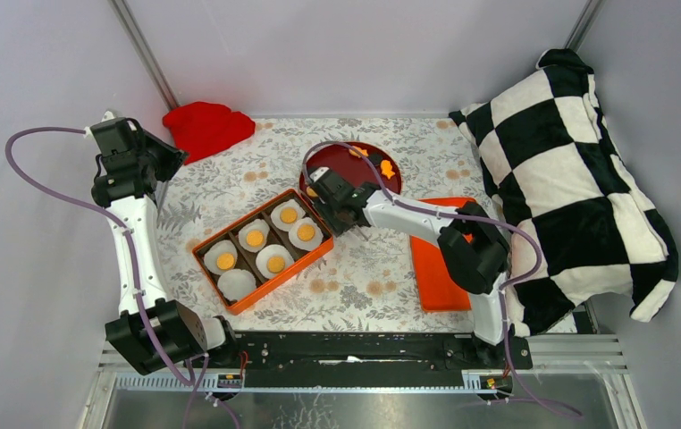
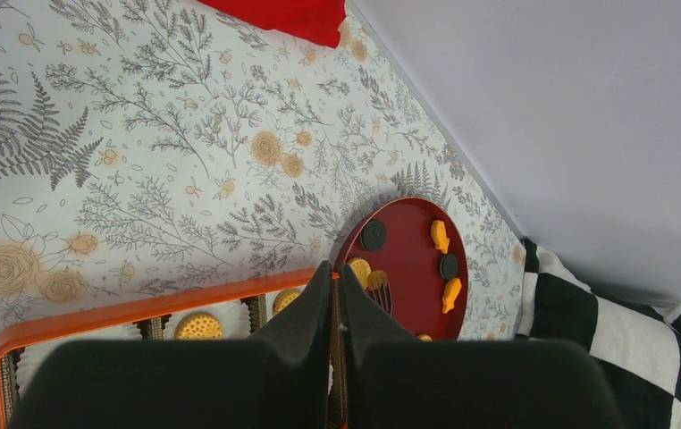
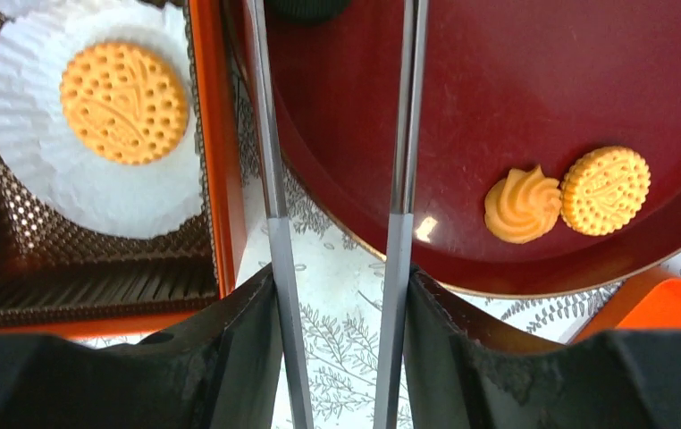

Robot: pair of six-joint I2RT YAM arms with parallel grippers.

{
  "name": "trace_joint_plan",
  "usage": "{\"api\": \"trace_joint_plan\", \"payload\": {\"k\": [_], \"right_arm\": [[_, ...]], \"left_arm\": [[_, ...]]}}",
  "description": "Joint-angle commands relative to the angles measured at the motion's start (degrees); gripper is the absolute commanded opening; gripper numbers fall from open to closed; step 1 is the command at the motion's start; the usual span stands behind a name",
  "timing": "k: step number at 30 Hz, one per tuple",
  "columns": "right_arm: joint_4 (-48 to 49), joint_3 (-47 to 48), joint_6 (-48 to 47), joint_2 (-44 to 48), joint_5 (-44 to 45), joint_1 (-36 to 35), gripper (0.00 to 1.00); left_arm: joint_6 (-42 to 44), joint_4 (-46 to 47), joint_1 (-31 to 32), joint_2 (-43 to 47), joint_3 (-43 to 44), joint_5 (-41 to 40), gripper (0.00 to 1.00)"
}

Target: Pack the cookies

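Right gripper [image 3: 332,36], half-spread, seemingly empty, hangs between orange tin [image 3: 205,134] and red plate [image 3: 542,80].

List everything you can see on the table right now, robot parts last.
box: one, orange, centre-left of table.
liners: six, white, in the box; nearest one bare.
cookies in box: five, orange-yellow, one per liner.
plate: one, dark red, behind the box.
cookies on plate: several, orange-yellow and dark; count unclear.
lid: one, orange, right of the box.
cloth: one, red, far-left corner.
pillow: one, black-and-white checked, right side.
left gripper: shut, empty, far left.
right gripper: open, empty, between box and plate.
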State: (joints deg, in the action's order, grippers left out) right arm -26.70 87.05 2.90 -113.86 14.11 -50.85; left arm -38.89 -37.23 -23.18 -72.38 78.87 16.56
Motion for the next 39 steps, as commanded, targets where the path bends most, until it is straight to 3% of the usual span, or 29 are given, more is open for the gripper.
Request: {"api": "trace_joint_plan", "payload": {"k": [1, 17, 39], "right_arm": [[0.7, 5.5, 1.3, -2.0, 0.3, 1.5, 0.52], [-3.6, 4.8, 2.1, -2.5, -1.6, 4.5, 0.52], [-6.0, 6.7, 4.0, -0.1, 11.0, 4.6, 0.54]], "left_arm": [[0.6, 2.0, 0.4, 0.2, -0.8, 0.7, 0.08], [0.2, 2.5, 0.4, 0.0, -1.6, 2.5, 0.08], [0.3, 2.5, 0.4, 1.3, -0.8, 3.1, 0.09]]}}
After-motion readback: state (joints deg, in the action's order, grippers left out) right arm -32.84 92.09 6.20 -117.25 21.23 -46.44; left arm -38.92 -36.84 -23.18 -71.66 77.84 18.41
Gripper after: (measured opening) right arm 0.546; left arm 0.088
